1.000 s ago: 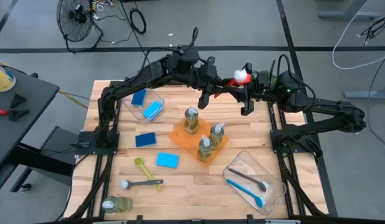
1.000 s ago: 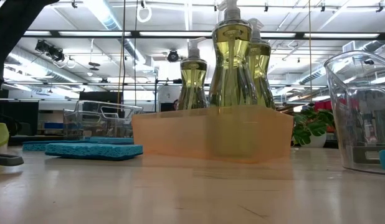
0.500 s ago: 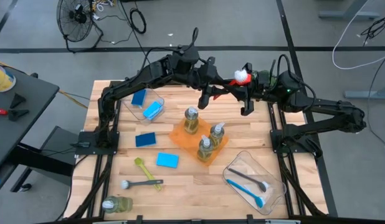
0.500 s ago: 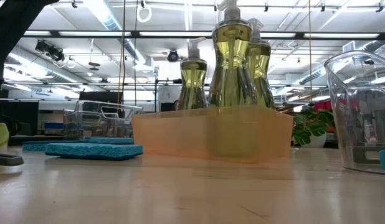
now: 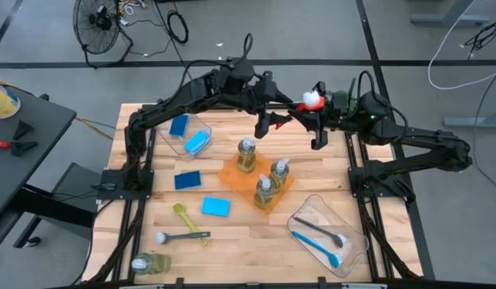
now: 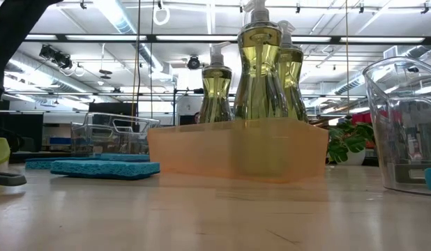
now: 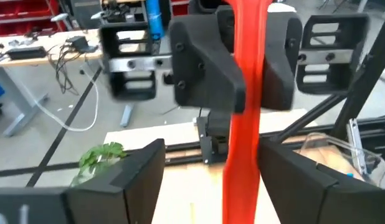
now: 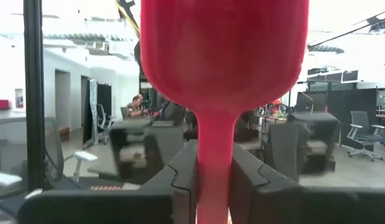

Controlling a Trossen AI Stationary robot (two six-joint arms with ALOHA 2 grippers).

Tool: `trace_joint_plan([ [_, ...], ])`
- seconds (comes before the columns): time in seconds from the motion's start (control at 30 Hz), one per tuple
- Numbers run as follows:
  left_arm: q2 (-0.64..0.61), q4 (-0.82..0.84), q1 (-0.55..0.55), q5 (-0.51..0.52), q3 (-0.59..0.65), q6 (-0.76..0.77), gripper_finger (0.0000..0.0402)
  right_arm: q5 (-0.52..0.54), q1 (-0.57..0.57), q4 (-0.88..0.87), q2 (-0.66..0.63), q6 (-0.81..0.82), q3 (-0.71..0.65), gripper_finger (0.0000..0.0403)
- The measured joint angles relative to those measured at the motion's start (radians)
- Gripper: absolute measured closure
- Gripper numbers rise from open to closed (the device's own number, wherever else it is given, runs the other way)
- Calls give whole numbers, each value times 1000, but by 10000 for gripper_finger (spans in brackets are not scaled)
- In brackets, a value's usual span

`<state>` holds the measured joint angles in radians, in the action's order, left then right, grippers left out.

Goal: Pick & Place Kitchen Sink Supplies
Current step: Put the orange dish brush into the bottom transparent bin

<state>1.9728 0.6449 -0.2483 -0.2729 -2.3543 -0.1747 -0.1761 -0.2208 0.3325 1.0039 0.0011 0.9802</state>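
Near desk edge: brushes in clear bin (image 5: 328, 233) (sorted). Mid-desk: soap bottles (image 5: 264, 172) on orange tray. Far, above desk: right gripper (image 5: 319, 122) fingers pinch red brush (image 7: 242, 124); left gripper (image 5: 268, 120) fingers spread beside it, apparently a handover

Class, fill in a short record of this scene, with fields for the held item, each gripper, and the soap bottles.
Held item: red long-handled plastic brush, in the air over the table's far edge
Right gripper: fingers shut on the brush handle
Left gripper: fingers open, either side of the handle
Translucent orange tray: three clear pump bottles of yellowish soap standing in it
Fourth soap bottle: standing at the table's near left corner
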Motion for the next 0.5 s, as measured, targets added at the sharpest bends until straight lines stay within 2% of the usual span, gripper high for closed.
trace_joint_plan([
  [0.23, -71, 183, -35, 83, -2, -30, 145, -4, 1, -127, -44, -37, 0, 347],
  [0.5, -168, 406, -98, 93, -2, -42, 154, -1, 1, -356, -80, -27, 0, 346],
])
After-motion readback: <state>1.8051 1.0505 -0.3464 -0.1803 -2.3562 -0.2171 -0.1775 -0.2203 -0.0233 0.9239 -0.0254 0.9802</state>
